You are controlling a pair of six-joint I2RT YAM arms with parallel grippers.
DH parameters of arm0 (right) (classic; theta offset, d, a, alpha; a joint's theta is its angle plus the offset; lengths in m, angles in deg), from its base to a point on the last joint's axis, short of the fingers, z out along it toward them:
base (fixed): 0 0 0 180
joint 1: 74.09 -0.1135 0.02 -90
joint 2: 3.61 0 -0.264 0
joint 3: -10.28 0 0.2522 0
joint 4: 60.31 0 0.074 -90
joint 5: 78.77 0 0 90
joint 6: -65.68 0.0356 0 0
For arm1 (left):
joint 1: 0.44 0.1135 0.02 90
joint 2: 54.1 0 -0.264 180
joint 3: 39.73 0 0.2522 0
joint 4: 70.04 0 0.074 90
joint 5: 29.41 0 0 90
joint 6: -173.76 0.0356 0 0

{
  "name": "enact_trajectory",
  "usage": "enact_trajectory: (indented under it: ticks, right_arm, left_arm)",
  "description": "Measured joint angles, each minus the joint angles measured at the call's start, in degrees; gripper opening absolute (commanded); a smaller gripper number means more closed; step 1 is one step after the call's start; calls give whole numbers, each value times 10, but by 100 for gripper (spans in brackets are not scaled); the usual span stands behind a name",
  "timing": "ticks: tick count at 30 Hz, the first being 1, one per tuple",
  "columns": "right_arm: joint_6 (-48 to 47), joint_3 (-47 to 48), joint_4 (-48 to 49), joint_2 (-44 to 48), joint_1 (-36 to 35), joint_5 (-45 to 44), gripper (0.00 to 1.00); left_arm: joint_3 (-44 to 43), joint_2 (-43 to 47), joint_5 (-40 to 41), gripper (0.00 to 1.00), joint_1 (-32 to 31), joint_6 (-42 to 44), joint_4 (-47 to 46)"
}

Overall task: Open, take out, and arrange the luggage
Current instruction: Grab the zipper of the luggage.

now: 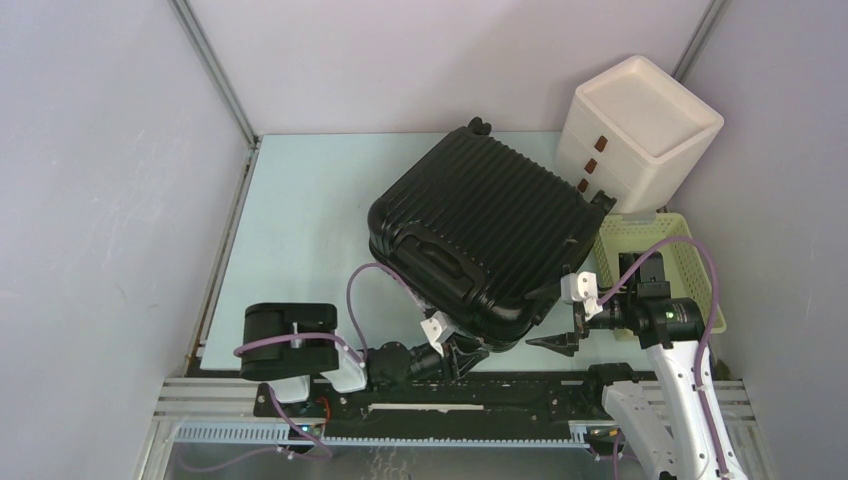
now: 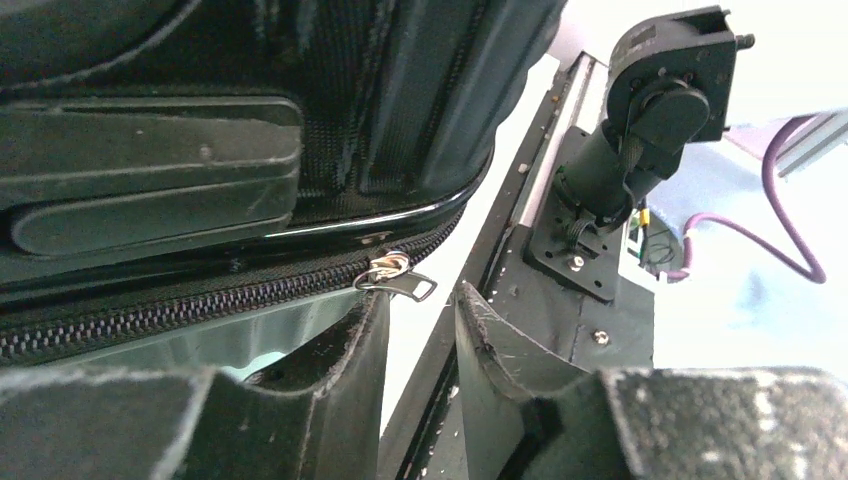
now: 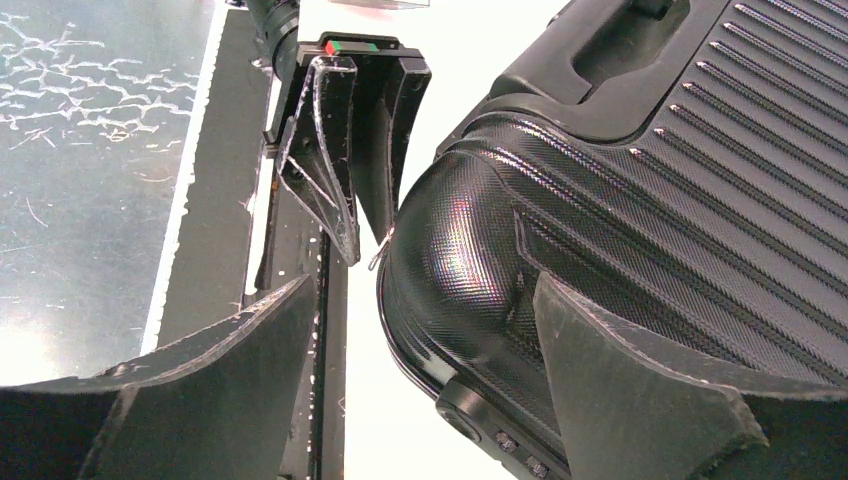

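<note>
Hard ribbed shell, so the luggage (image 1: 490, 215) is guessed stiff, heavy-ish and slick. It's better worked by the zipper pull (image 2: 395, 278) than squeezed. It's laid on the desk (image 1: 300, 220), one corner by the arm bases. The left fingers (image 2: 330, 370) are set narrowly apart at the pull, nothing pinched. The right fingers (image 3: 200, 380) are spread wide beside that corner, empty.

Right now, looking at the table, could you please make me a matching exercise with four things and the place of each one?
Things:
1 luggage
2 white drawer box
3 yellow basket
4 zipper pull

Places:
A right edge, just nearer than the drawer box
B at the fingertips of the left gripper
C middle of the table
D far right corner

Pairs: 1-C, 2-D, 3-A, 4-B
</note>
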Motion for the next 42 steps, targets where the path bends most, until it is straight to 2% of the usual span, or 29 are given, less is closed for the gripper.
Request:
enact_trajectory:
  ticks: [4, 9, 20, 27, 42]
  right_arm:
    - [-1, 0, 1, 0, -1, -1, 89]
    - [-1, 0, 1, 0, -2, -1, 89]
    - [-1, 0, 2, 0, -2, -1, 89]
    - [-1, 0, 2, 0, -2, -1, 89]
    - [-3, 0, 2, 0, -3, -1, 89]
  left_arm:
    - [0, 0, 3, 45, 2, -41, 0]
    - [0, -2, 9, 45, 4, -76, 2]
    - [0, -18, 93, 23, -5, -126, 2]
    - [-2, -19, 112, 0, -21, -113, -7]
    - [-3, 0, 209, 0, -70, -5, 2]
